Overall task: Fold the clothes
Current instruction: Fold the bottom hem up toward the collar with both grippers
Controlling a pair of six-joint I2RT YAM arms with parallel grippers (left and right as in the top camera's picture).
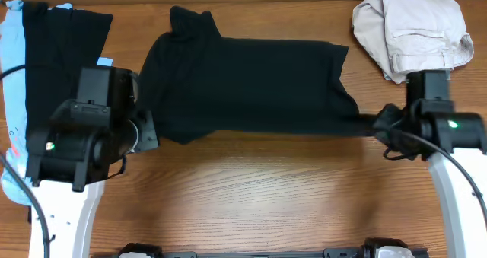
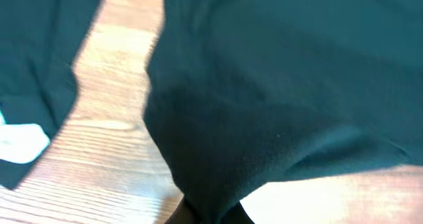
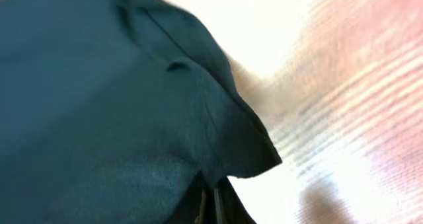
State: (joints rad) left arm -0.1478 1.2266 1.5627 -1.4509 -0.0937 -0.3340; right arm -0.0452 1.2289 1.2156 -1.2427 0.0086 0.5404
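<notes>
Left tool and right tool are each clamped on a 6 o'clock corner of the shirt, whose near edge is held up off the counter. Grips look shallow, so cloth may slip. Uneven travel toward 12 o'clock would skew the fold, leaving edges misaligned.

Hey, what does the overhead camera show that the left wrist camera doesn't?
Only the overhead shows the beige trousers, the light blue cloth at the left edge, and the right hand at the black garment's right end. Only the left wrist view shows that garment's edge pinched in the left hand, close up. Both show the black garment, the wooden table and a second black cloth beside it.
</notes>
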